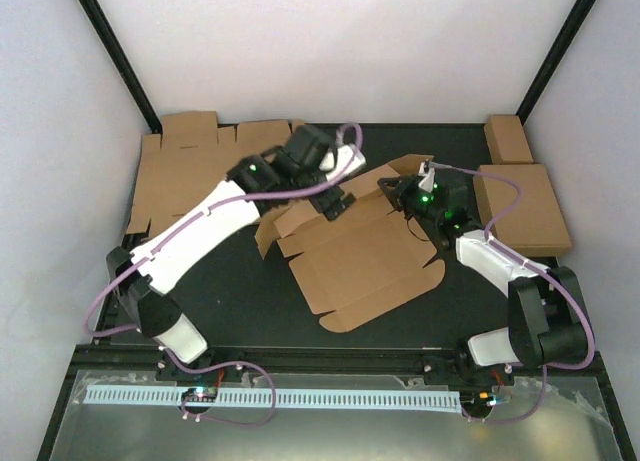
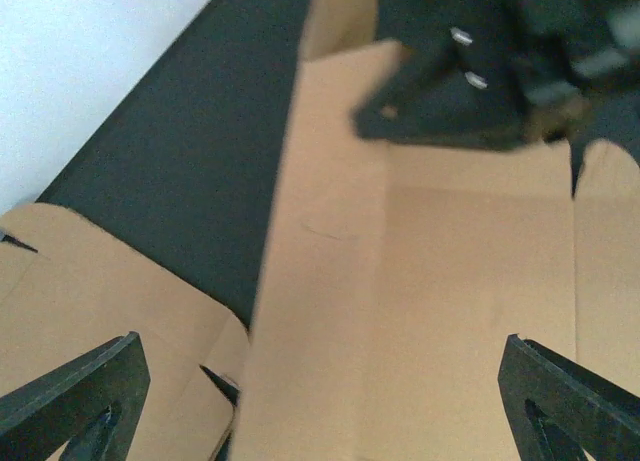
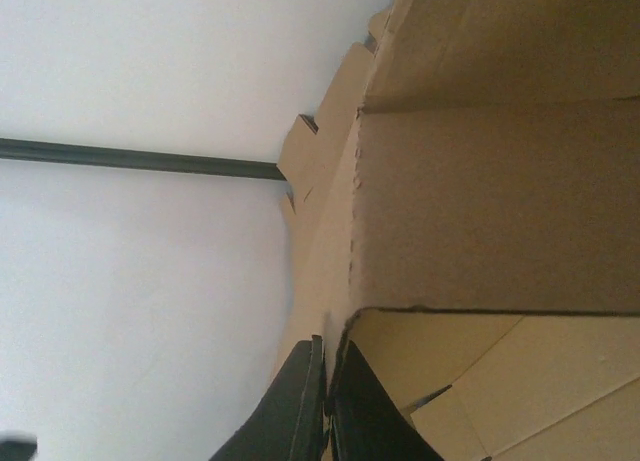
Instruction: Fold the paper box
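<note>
**Location.** The paper box [image 1: 362, 261] is found at the middle of the black table [image 1: 240, 296], between the two arms. Its rounded tabs are turned toward the near edge.

**Condition.** Folding is judged to be at an early stage. The main panel lies flat and open. Along the far edge some flaps are raised off the table — a partial wall only, with its creases plainly seen in the right wrist view. No closed corner is observed, and the near flaps and tabs lie flat.

**Grippers.** The left gripper [image 1: 332, 203] is placed above the middle of the sheet's far edge. Its fingers [image 2: 75, 396] are spread wide above the cardboard and nothing is held. The right gripper [image 1: 398, 191] is placed at the raised far right flap. Its fingers [image 3: 300, 401] are pressed together at the flap's edge — whether cardboard is caught between them cannot be told.

**Outstanding, by judgement.** The side walls are to be raised, the corner flaps tucked in and the tabs locked.

**Also noted.** A stack of flat sheets [image 1: 180, 176] lies at the far left, and a squarish brown box [image 1: 522, 206] at the far right.
</note>
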`<state>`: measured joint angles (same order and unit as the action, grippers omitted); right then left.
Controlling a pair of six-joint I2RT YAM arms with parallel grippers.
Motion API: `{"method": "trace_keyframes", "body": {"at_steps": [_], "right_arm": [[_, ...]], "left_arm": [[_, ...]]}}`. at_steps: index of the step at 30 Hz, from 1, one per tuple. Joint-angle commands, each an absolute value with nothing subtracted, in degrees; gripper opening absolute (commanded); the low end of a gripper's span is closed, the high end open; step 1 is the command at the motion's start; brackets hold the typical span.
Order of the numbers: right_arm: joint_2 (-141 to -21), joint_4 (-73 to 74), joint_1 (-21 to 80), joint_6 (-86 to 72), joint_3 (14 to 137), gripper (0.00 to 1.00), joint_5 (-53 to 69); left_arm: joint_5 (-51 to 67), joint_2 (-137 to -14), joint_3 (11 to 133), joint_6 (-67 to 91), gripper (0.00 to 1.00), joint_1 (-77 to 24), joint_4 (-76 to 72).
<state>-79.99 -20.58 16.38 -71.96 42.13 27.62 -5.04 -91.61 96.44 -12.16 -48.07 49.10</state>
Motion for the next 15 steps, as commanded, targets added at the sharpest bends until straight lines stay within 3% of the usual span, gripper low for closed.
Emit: {"method": "trace_keyframes", "body": {"at_steps": [1, 11, 15], "right_arm": [[-79.9, -22.2, 16.5, -69.3, 41.4, 0.03, 28.2], [-79.9, -22.5, 16.6, -69.0, 41.0, 0.04, 30.1], [-80.2, -23.1, 16.6, -68.9, 41.0, 0.05, 30.5]], "left_arm": [[8.9, -97.2, 102.3, -8.1, 0.99, -42.0, 52.8], [18.5, -111.0, 114.2, -10.2, 0.97, -36.1, 60.8], [18.2, -114.2, 116.0, -11.1, 0.89, -35.9, 61.7]]}}
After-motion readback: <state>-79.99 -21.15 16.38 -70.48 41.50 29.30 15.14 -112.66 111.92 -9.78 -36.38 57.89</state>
